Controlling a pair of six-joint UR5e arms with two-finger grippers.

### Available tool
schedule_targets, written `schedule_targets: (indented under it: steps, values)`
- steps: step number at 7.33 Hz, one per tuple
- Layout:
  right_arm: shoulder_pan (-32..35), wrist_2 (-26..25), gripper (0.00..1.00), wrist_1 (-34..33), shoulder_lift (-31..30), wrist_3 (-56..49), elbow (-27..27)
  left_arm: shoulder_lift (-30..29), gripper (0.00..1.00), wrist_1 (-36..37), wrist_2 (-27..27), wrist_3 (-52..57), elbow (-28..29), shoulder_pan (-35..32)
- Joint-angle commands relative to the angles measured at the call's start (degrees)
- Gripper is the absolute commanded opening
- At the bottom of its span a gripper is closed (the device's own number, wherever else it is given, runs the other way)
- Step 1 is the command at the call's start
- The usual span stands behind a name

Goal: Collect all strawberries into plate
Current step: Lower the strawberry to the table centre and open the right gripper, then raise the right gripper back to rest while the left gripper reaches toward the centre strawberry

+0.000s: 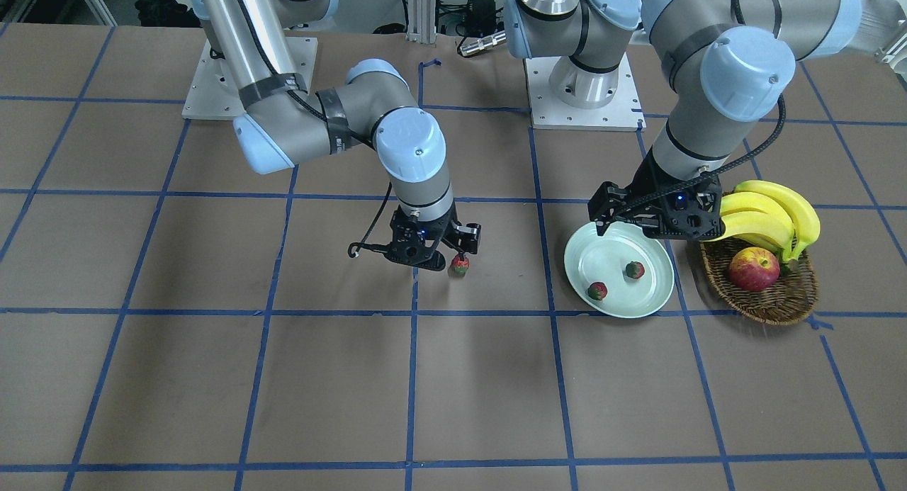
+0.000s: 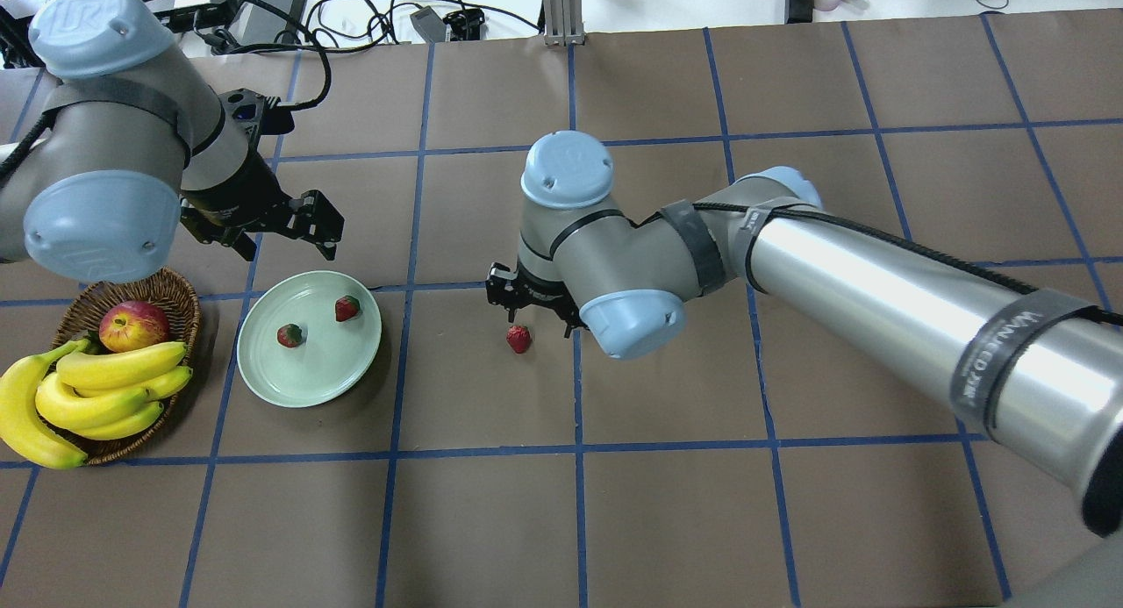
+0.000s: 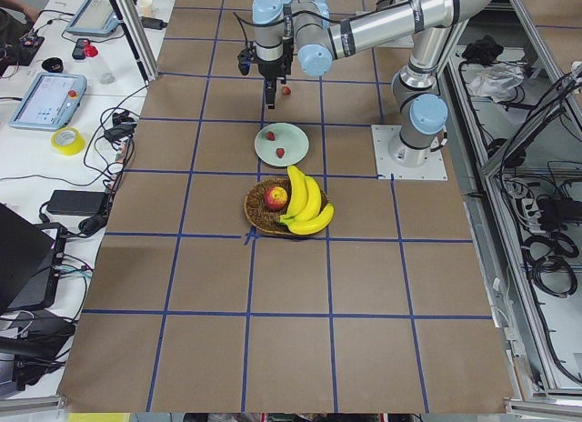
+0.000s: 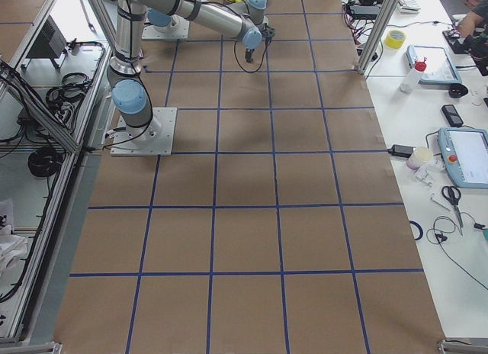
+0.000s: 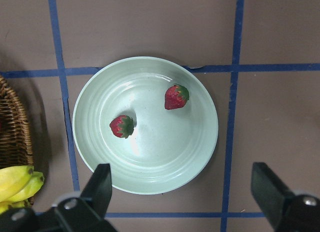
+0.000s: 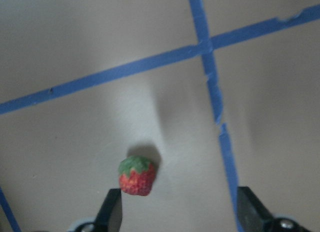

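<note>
The plate (image 2: 326, 373) lies in the left half of the worktop (image 2: 790, 520), roughly midway between the robot-side edge and the operators' edge. The first strawberry (image 5: 122, 126) sits near its middle. The second strawberry (image 5: 176, 97) sits apart from it, a little toward the operators' edge, and both are well inside the rim. The left gripper (image 2: 289, 239) hangs raised above the plate without touching it, its fingers spread wide with nothing between them. The basket (image 2: 180, 303) stands just beside the plate toward the worktop's left end, with a narrow strip of paper between the two rims. It holds an apple (image 2: 133, 325), and bananas (image 2: 105, 389) overhang its robot-side rim. The third strawberry (image 6: 137, 175) lies on the brown paper near the worktop's middle, to the right of the plate and close to a crossing of the blue tape lines (image 2: 575, 397). The right gripper (image 6: 180, 209) hangs low over it, well open and gripping nothing. The berry sits close by one finger (image 6: 112, 212) rather than centred in the gap, and whether they touch cannot be told. A stretch of paper with one tape line separates this berry from the plate's rim. Toward the right end and the operators' edge the worktop runs on as broad open paper.
</note>
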Motion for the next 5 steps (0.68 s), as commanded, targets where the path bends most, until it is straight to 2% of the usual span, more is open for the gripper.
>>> schedule_targets:
  steps: [1, 2, 3, 5]
  values:
    - [-11.2, -3.0, 1.0, 14.6, -10.9, -16.6, -0.7, 0.2, 1.0, 0.0, -3.4, -0.1, 0.0, -0.9]
    - [-14.7, -4.1, 1.0, 18.7, -15.7, -22.9, -1.3, -0.3, 0.99, 0.7, -3.4, -0.5, 0.0, -3.3]
    - [-16.8, -4.2, 1.0, 23.3, -17.3, -24.4, -4.2, -1.6, 0.98, 2.3, -3.3, -5.2, -0.1, -7.8]
    - [-17.2, -8.5, 1.0, 36.8, -17.6, -26.8, -14.5, -5.9, 0.95, 9.3, -3.3, -15.8, -1.4, -15.6]
